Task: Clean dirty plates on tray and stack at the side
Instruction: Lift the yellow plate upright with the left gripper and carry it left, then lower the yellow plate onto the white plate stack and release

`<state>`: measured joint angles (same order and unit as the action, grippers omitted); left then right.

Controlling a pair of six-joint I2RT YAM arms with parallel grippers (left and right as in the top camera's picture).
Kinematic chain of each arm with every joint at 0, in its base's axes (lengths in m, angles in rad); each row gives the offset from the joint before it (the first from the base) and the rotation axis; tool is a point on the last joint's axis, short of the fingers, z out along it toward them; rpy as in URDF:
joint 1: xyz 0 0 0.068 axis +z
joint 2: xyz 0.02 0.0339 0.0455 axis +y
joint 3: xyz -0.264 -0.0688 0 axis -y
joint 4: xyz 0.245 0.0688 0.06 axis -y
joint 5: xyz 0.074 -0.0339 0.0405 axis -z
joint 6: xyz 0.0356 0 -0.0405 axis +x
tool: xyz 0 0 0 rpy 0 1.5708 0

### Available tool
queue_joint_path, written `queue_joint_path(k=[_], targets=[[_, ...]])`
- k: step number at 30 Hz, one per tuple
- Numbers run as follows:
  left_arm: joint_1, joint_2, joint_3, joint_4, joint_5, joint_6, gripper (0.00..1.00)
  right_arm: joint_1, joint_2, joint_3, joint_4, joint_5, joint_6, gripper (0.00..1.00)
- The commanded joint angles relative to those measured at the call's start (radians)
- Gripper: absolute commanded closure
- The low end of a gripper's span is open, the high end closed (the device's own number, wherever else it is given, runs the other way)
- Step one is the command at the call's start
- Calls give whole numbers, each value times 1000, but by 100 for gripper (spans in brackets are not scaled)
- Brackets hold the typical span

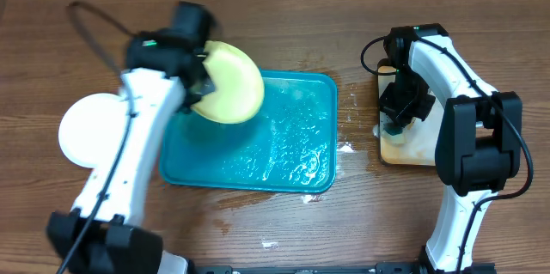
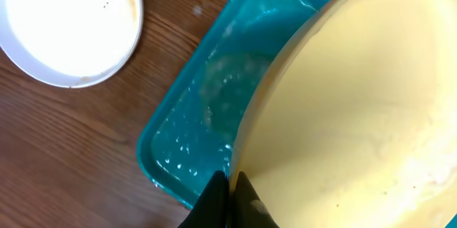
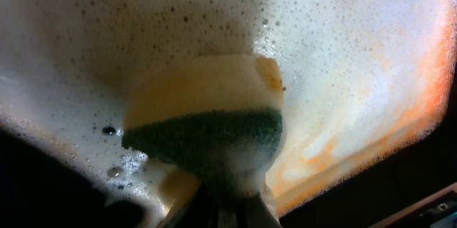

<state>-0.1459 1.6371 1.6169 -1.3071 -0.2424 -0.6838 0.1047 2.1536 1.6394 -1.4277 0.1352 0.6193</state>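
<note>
Hard to see much on my left wrist camera: the pale yellow plate (image 2: 357, 114) fills the right half and runs off the top, right and bottom edges, so only part of its rim shows. Of my left gripper (image 2: 228, 201) I get just two dark fingertips at the bottom edge, pressed onto that rim, pinching it. From overhead, the left gripper (image 1: 199, 83) is blurred and partly covered by the pale yellow plate (image 1: 234, 87), which is tilted and held up over the far left corner of the teal tray (image 1: 296, 175). The teal tray (image 2: 182, 153) is wet and glistening, sitting mid-table. The white plate (image 1: 90, 130) lies flat on the wood towards the left edge of the table, apart from the tray; I cannot tell if that white plate (image 2: 68, 21) is one or a stack, and a faint brown smear marks its rim. Over by the right edge of the table, my right gripper (image 1: 397, 124) sits down in the small beige tray (image 1: 419, 152), my own wrist hiding most of it. Up close, the right gripper (image 3: 223, 210) is nearly cut off at the bottom, closed on the sponge (image 3: 207, 117), green side towards the gripper, amid foam on the small beige tray (image 3: 357, 49).
</note>
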Motion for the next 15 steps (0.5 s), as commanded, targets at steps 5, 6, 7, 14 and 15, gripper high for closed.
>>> queue_joint_path(k=[5,6,7,14,15], targets=[[370,-199,-302,160,299,190,95,-7,-10,-6,-6,-6,-19,96],[438,-224,-356,189,336,209,96,-7,-10,-6,-6,-6,-19,96],[498,-243,-402,216,370,237,95,-7,-10,-6,-6,-6,-19,96],[849,-282,-571,330,587,328,96,-7,-10,-6,-8,-6,-23,96],[890,-282,-585,358,623,320,96,-7,-10,-6,-10,-6,-23,96]])
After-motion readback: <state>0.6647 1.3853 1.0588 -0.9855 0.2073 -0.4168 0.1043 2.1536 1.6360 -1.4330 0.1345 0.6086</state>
